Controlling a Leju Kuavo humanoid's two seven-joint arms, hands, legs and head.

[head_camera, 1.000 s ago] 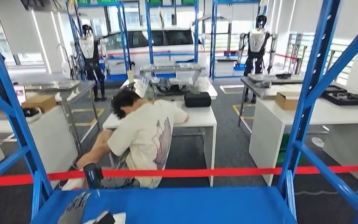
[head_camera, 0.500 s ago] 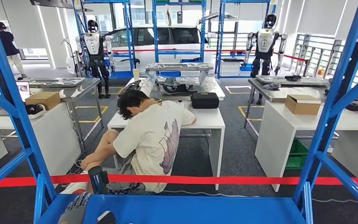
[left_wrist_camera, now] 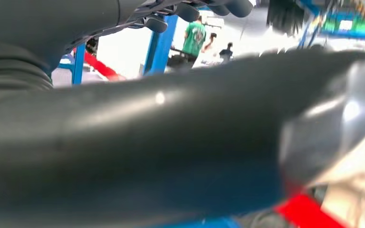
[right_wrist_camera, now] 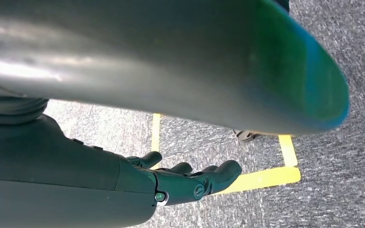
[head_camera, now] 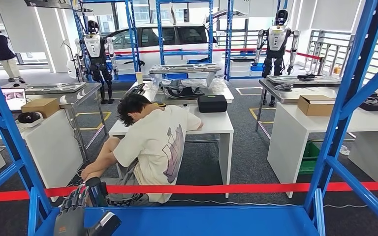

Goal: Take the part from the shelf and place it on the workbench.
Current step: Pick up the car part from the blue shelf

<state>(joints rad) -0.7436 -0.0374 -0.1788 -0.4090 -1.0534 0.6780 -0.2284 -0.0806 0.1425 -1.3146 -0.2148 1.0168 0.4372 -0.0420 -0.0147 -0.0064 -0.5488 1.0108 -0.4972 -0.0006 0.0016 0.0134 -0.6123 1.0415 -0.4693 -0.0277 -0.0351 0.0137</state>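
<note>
One hand over blue shelf

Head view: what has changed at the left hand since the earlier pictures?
The left hand has risen over the blue shelf; its fingers now reach up beside the black cylinder. Whether it holds anything is unclear. The camera shifted slightly. The crouching person and the red tape stayed.
</note>
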